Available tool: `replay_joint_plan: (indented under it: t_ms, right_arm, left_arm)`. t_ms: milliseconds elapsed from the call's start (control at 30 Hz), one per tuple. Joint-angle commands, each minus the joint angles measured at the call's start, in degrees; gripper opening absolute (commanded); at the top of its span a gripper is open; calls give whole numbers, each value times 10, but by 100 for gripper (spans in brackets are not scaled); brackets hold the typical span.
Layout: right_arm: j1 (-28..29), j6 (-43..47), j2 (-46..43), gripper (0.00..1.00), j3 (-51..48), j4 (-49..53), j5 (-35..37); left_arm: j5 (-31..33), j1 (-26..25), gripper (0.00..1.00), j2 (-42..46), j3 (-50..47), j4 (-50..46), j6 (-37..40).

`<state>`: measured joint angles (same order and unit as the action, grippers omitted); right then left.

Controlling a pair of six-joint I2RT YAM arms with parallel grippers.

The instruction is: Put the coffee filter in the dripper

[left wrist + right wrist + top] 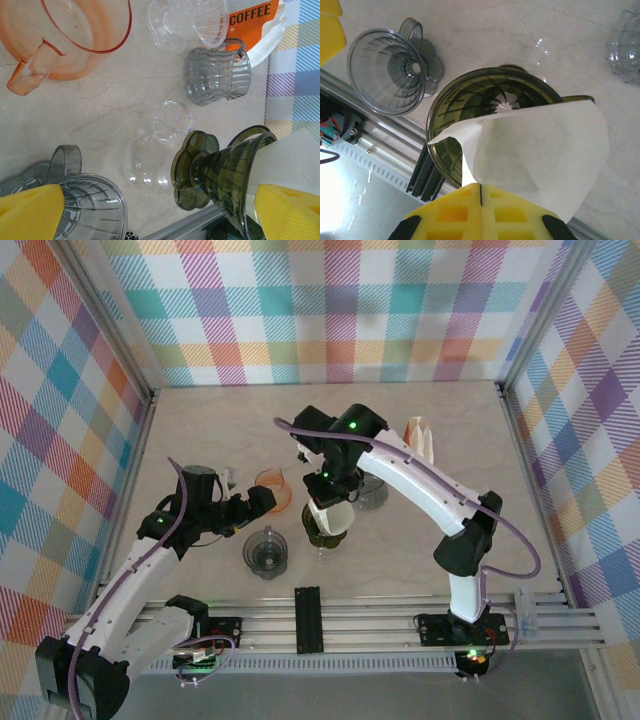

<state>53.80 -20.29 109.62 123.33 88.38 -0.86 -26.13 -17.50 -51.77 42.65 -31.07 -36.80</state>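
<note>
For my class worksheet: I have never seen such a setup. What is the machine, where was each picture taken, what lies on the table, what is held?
Two robot arms are bolted to a table. One picture looks down from above; the other two come from wrist cameras. On the table stand, among others, an orange jug, a grey dripper and a dark green dripper. The right gripper is shut on a white paper filter over the dark green dripper. The left gripper is open, empty.

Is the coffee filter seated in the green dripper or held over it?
Not seated. The right end effector pinches the filter, which lies across the green dripper at its rim; much of its ribbed inside is bare.
</note>
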Motion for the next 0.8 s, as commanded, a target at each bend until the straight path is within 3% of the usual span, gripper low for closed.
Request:
replay_joint_plan:
  t_ms: [0, 333, 433, 633, 767]
  right_arm:
    - [7, 8, 5, 0, -19, -15, 10]
    - [8, 5, -13, 4, -108, -83, 16]
    - [8, 5, -25, 15, -116, -97, 20]
    - [8, -1, -71, 48, -147, -141, 24]
    - [8, -9, -114, 60, -180, -178, 25]
  left_arm:
    - [-13, -3, 98, 5, -7, 8, -3]
    - [-16, -3, 98, 11, -9, 7, -10]
    - [-18, -4, 98, 13, -7, 7, -12]
    - [-24, -6, 98, 18, 3, 3, -16]
    - [-25, -13, 98, 17, 17, 1, -19]
